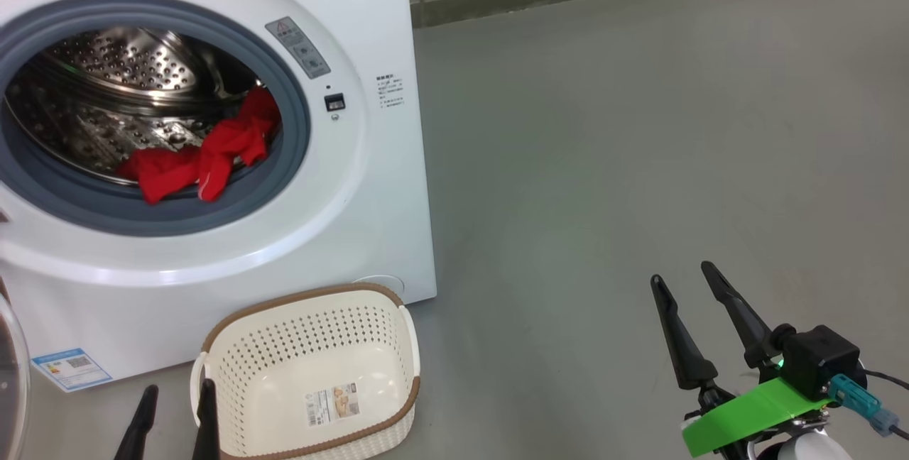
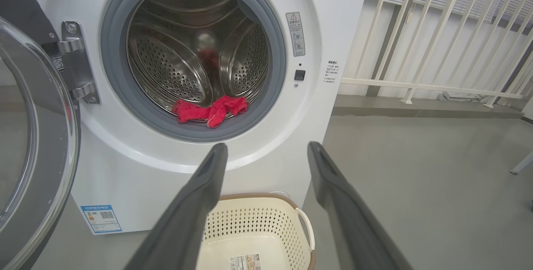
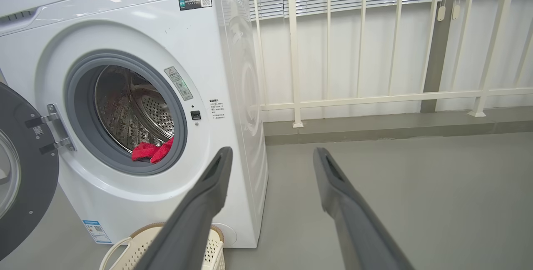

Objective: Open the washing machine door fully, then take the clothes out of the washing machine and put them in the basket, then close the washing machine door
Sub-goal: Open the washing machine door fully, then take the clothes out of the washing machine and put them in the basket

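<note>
Washing machine door (image 3: 39,186) hangs wide open, far off to the left of both pincers. Next comes the white washing machine (image 1: 341,218), straight ahead of the left pincer (image 2: 267,145). Red clothes (image 1: 206,155) lie at the front edge of the drum (image 1: 106,91), up ahead of that pincer and not touching it. The basket (image 1: 312,346) sits on the floor (image 1: 639,126) just under it. The left pincer is spread wide and holds nothing. The right pincer (image 3: 272,150) is well apart on the right, spread wide too, holding nothing.
</note>
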Motion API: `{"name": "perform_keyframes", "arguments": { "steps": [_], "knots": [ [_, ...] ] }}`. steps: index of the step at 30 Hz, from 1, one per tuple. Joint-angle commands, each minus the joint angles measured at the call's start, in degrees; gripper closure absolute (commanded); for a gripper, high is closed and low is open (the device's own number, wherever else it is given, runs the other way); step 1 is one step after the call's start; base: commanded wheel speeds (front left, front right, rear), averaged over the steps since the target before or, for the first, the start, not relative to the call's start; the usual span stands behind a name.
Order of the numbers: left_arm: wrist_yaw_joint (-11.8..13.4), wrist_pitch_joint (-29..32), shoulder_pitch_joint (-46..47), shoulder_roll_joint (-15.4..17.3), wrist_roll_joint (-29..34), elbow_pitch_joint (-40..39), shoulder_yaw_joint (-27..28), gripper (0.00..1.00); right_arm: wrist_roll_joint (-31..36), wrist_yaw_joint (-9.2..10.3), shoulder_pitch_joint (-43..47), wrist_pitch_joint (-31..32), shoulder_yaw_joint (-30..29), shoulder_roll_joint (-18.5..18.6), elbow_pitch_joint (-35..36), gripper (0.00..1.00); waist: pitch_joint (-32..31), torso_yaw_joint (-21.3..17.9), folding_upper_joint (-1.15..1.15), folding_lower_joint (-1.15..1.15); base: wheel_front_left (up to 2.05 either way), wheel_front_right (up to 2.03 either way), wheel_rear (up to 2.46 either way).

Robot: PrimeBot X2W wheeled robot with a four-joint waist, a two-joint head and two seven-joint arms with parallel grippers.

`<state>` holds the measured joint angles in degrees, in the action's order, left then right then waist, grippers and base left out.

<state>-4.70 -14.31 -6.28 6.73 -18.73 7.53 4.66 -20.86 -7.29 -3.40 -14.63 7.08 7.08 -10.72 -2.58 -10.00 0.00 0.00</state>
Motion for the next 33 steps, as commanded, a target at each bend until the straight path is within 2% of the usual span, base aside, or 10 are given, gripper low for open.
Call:
{"name": "perform_keyframes", "arguments": {
  "steps": [1,9,25,33],
  "knots": [
    [-0.64,-0.68,0.87,0.30,0.68,-1.33,2.37,0.00,-0.11,-0.20,-0.68,-0.37,1.19,0.68,1.77,0.00,-0.14,0.07,0.00,0.00,0.00,0.00,0.00],
    [-1.37,-0.68,0.24,-1.63,2.19,-1.93,3.79,0.00,-0.27,-0.20,0.87,-0.37,0.50,1.04,1.59,0.00,-0.45,1.06,0.00,0.00,0.00,0.00,0.00],
    [-1.95,-0.69,0.62,-2.42,5.56,-0.23,5.35,0.00,-0.27,-0.20,1.28,-0.37,0.61,1.39,1.22,0.00,-1.10,1.64,0.00,0.00,0.00,0.00,0.00],
    [-1.38,-0.69,0.93,-2.62,7.01,0.78,5.53,0.00,-0.50,-0.20,1.41,-0.37,1.20,1.68,0.98,0.00,-1.38,1.96,0.00,0.00,0.32,-0.32,0.00]
  ]
}}
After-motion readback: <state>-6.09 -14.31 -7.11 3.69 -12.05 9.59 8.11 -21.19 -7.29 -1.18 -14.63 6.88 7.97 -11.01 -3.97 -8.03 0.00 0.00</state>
